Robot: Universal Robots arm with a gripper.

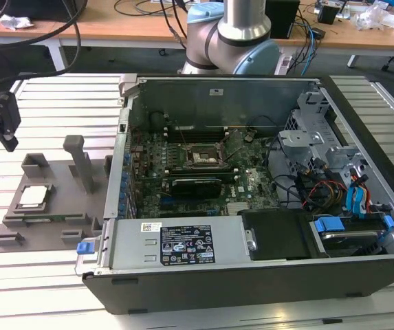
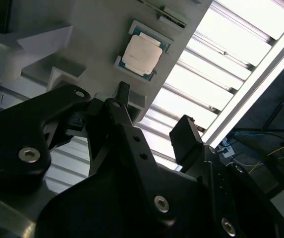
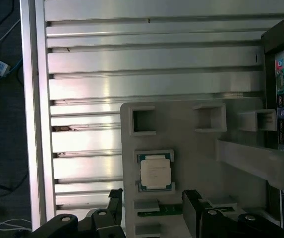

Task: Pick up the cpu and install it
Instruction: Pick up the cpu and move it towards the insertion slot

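Step in hand: I am judging this as the approach to the pick. The gripper [image 1: 5,136] is hovering above the table [image 1: 52,103], off the tray [image 1: 62,189] toward the exterior view's left, touching nothing.
Fingers: the fingers [image 3: 191,206] are standing apart, with nothing between them (slats and tray are showing through the gap in both wrist views).
Cpu: the cpu [image 1: 33,197] is lying flat in its seat on the tray, outside the case [image 1: 252,289] and well apart from the socket [image 1: 202,157].
Doing it well: I am wanting the fingers centred over the cpu, squared to two opposite edges, and gripping the rim rather than the top.
Edges: the seat's raised corners are crowding the cpu. The post [image 1: 80,161] is rising near it on the case side.
Open room: the table is lying open on the side away from the case.
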